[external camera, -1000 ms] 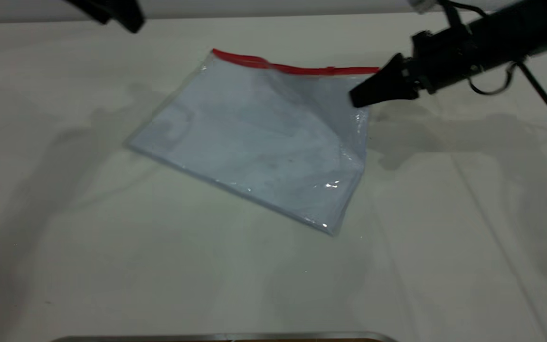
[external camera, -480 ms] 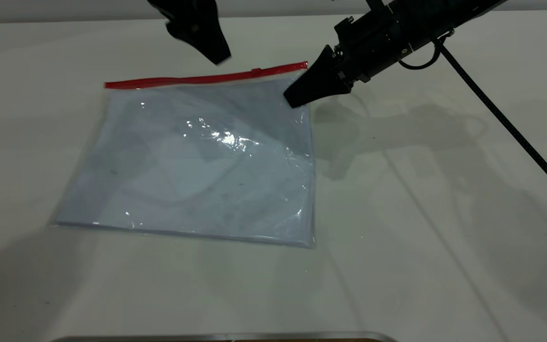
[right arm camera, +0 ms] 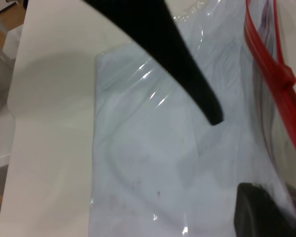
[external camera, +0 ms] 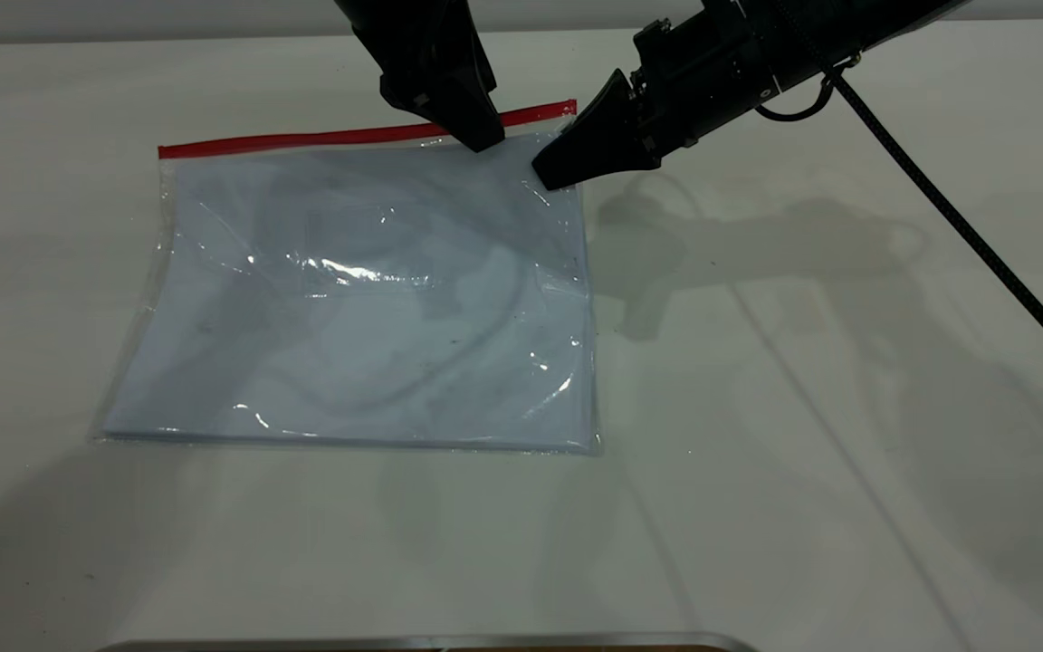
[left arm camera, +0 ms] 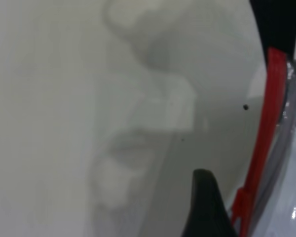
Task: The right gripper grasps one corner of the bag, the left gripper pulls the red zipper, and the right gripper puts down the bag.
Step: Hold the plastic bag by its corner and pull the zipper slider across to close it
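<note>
**Inspector:** Since half a second ago the left gripper [external camera: 481, 136] has come down from above the far edge onto the red zipper [external camera: 304, 139]; the bag [external camera: 358, 299] has shifted a little, its far left corner now sitting further left; the right gripper [external camera: 550, 174] has barely moved.

**Clerk:** Position of the bag, from the left?

**Inspector:** It lies on the white table [external camera: 847, 453] with its far right corner held up, left of centre; the left and near edges rest on the surface; white sheets show through the crinkled plastic; the zipper forms the far long edge, running from the far left corner towards the right.

**Clerk:** And the left gripper?

**Inspector:** Its tip meets the zipper towards the right end of the strip; the left wrist view shows one black finger [left arm camera: 204, 207] just beside the zipper [left arm camera: 264, 143] where a small red tab sticks out; the fingers are apart.

**Clerk:** The right one?

**Inspector:** It reaches in from the far right, tip at the bag's far right corner, just below the zipper's end; in the exterior view the jaws read as one closed point on the plastic, so I record them as clamped on the bag's corner; the right wrist view shows a long black finger [right arm camera: 187, 74] over the bag [right arm camera: 138, 163], with the zipper [right arm camera: 269, 69] alongside; a black cable [external camera: 965, 235] trails off to the right.
</note>
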Tool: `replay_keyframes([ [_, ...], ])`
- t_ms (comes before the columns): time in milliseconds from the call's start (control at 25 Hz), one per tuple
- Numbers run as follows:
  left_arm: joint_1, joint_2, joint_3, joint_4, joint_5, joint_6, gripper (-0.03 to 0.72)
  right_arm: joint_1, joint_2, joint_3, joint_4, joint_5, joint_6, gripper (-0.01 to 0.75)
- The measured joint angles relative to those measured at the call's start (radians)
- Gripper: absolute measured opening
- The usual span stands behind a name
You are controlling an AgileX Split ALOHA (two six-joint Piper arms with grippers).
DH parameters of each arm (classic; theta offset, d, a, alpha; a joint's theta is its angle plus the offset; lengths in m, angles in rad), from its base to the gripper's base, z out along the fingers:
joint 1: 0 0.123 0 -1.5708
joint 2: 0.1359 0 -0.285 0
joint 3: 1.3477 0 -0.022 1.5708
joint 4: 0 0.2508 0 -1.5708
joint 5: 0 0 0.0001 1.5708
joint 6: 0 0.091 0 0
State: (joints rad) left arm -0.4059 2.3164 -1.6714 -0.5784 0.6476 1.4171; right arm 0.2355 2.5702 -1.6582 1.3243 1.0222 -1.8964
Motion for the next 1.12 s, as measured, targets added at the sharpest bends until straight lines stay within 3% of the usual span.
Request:
replay_keyframes([
  [400, 0.000, 0.030, 0.000, -0.007, -0.013, 0.011, 0.423, 0.000, 0.000, 0.000, 0.001, 0.000, -0.011, 0.033],
  [920, 0.000, 0.030, 0.000, -0.011, -0.024, 0.017, 0.103, 0.000, 0.000, 0.000, 0.016, -0.010, -0.011, 0.033],
  [1120, 0.000, 0.030, 0.000, -0.011, -0.022, 0.020, 0.053, -0.006, 0.000, 0.000, 0.016, -0.010, -0.002, 0.033],
])
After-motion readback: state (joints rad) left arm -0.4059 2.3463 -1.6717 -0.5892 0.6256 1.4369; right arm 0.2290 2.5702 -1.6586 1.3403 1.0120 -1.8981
